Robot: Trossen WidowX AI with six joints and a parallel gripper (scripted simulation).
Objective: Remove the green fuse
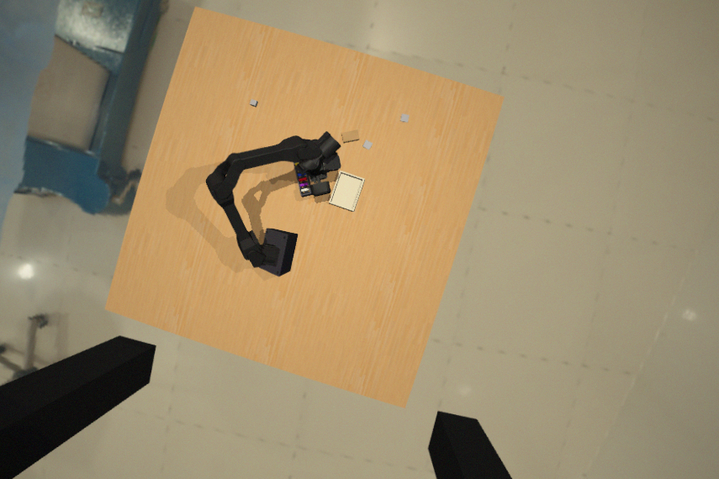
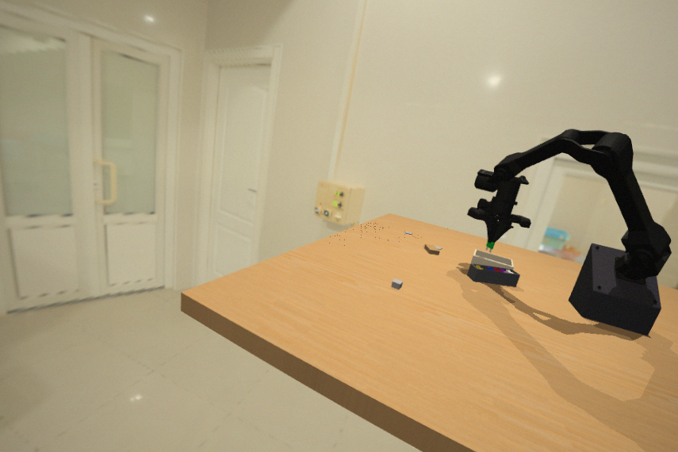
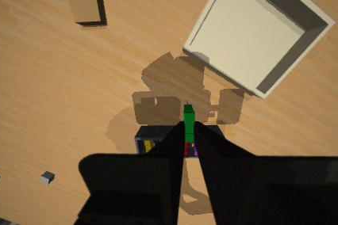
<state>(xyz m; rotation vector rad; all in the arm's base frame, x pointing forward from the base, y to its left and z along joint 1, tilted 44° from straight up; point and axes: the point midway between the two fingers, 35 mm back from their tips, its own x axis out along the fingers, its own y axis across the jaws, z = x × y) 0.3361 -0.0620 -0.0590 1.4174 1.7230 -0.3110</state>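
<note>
My gripper [image 2: 490, 241] [image 3: 188, 125] is shut on the green fuse [image 2: 490, 245] [image 3: 189, 119], which hangs from the fingertips with its prongs down. Fuse and fingertips are above the gap between the dark fuse block [image 2: 492, 277] [image 3: 159, 131] and the tray, clear of both. In the block stand a yellow fuse [image 2: 478, 267] [image 3: 148, 145], a blue fuse [image 2: 490, 269], a red fuse [image 3: 186, 149], a purple fuse [image 3: 196, 150] and a white fuse [image 1: 305, 191]. The fingers hide part of the block in the wrist view. The cream tray [image 1: 346, 192] [image 2: 492, 262] [image 3: 247, 40] is empty, beside the block.
A tan block [image 1: 350, 135] [image 2: 431, 249] [image 3: 86, 11] lies near the tray. A small grey cube [image 1: 253, 102] [image 2: 396, 284] [image 3: 48, 177] lies on the other side. Two flat grey pieces [image 1: 367, 144] [image 1: 404, 118] lie beyond the tan block. The arm's base [image 1: 281, 251] stands on the table.
</note>
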